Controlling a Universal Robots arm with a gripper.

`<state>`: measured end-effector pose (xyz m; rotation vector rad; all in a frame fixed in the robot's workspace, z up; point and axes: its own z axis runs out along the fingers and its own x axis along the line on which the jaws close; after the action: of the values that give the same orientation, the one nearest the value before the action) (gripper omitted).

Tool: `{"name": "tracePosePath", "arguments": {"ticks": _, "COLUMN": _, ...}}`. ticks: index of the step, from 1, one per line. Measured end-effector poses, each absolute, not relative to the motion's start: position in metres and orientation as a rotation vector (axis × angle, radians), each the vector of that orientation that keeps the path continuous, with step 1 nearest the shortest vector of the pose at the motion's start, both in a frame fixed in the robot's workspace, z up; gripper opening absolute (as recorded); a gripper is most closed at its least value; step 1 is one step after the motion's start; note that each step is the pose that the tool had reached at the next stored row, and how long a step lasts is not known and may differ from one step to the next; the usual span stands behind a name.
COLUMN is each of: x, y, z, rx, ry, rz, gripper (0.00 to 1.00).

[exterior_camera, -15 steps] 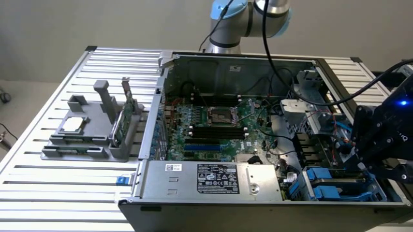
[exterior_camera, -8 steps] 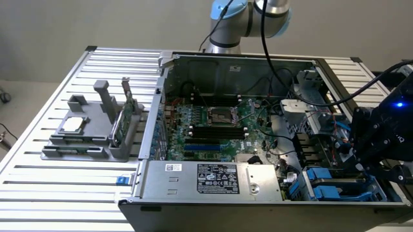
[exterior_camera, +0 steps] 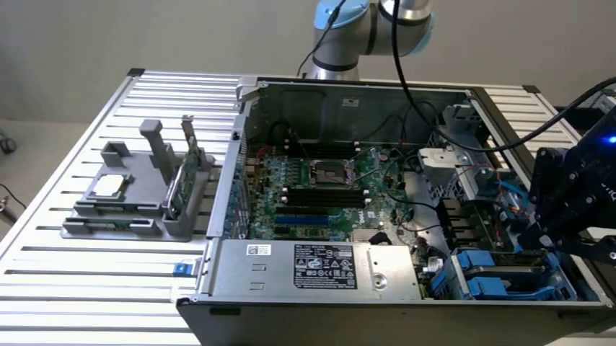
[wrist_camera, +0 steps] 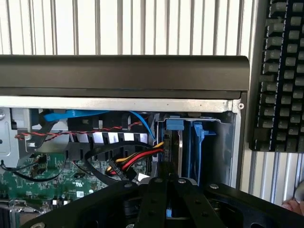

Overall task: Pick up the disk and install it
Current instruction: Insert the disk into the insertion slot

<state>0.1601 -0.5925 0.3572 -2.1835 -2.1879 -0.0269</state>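
My black gripper (wrist_camera: 167, 199): fingers pressed together, nothing visibly pinched, over the drive corner of the open black computer case (exterior_camera: 385, 306) | flat silver-grey disk in blue plastic carrier frame (wrist_camera: 190, 147): standing upright in the bay just beyond my fingers | beside case: black keyboard (wrist_camera: 280, 76) on the slatted metal table (exterior_camera: 86, 267)

Looks like a robotics lab / test bench. Slotted aluminium table (exterior_camera: 77, 288) carries an open desktop PC case (exterior_camera: 385, 303) with motherboard (exterior_camera: 327, 194) exposed, and a grey 3D-printed parts fixture (exterior_camera: 135, 209) well away from the tool. Keyboard (wrist_camera: 280, 76) sits just beyond the case. Plain wall behind.
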Motion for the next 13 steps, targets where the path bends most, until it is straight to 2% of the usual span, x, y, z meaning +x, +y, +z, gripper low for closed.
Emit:
{"name": "tracePosePath", "arguments": {"ticks": 7, "x": 0.160, "y": -0.592, "z": 0.385, "rx": -2.183, "ry": -2.188, "rz": -0.027, "gripper": 0.11}}
{"name": "tracePosePath", "arguments": {"ticks": 13, "x": 0.144, "y": -0.592, "z": 0.387, "rx": -2.183, "ry": -2.188, "rz": -0.027, "gripper": 0.11}}
